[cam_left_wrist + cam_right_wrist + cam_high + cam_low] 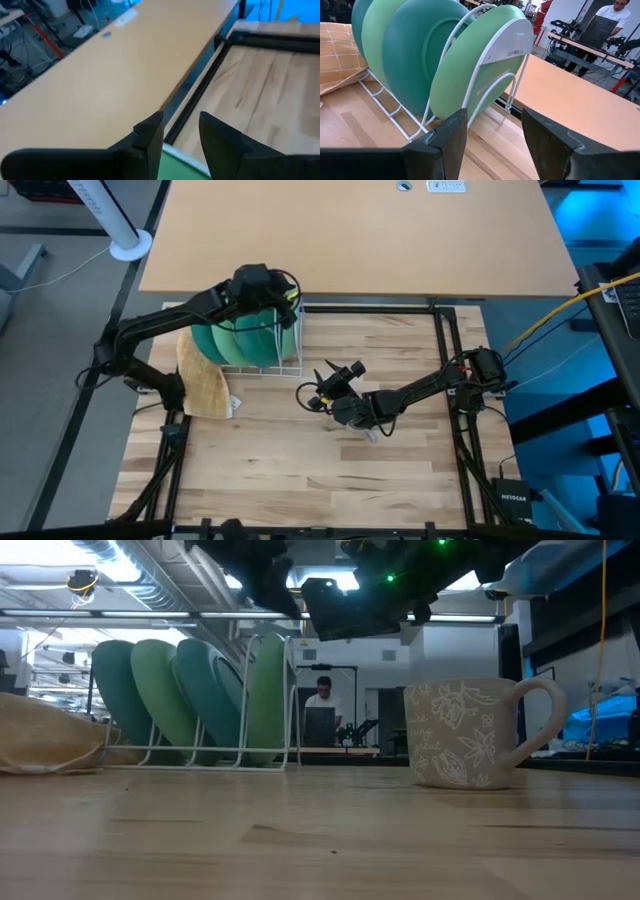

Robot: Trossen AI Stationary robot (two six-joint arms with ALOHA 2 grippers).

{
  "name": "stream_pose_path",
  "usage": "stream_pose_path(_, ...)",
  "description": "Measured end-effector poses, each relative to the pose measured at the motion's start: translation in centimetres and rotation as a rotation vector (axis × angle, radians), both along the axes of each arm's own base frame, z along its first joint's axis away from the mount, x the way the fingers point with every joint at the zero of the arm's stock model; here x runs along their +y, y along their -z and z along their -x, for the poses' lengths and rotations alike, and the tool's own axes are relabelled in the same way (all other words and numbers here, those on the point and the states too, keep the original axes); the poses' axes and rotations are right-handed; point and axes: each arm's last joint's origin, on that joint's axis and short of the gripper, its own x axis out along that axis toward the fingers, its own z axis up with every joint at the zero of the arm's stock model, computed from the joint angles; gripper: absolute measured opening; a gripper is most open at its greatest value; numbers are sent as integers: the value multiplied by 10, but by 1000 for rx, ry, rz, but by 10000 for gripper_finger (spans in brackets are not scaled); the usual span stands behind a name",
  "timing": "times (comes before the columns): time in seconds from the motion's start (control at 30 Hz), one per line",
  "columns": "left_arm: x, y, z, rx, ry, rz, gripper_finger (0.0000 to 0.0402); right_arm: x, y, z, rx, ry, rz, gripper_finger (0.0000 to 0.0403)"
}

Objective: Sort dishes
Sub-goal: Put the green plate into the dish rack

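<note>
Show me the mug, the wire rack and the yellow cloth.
mug [462, 735], low view, its patterned side.
wire rack [490, 92], right wrist view, a white end loop.
yellow cloth [205, 388], high view, its middle.

The table is pale wood with a visible grain and a dull sheen. The plates look smooth and matt, teal and light green. The rack is thin white coated wire. The cloth is tan waffle-weave. The mug is matt grey with a pale flower pattern.
</note>
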Motion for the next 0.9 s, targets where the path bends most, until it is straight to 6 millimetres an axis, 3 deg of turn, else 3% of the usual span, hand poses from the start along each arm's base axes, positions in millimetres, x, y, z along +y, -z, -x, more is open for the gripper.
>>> stream_pose_path(0.17, 16, 18, -5, 84, -16, 15, 117, 0, 0, 0, 1, -3, -1, 195)
stream_pose_path(0.33, 24, 28, 4, 168, -51, 71, 117, 0, 0, 0, 2, -10, -4, 195)
stream_pose_path(0.9, 9, 19, 35, 280, -112, 158, 117, 0, 0, 0, 1, -17, -7, 195)
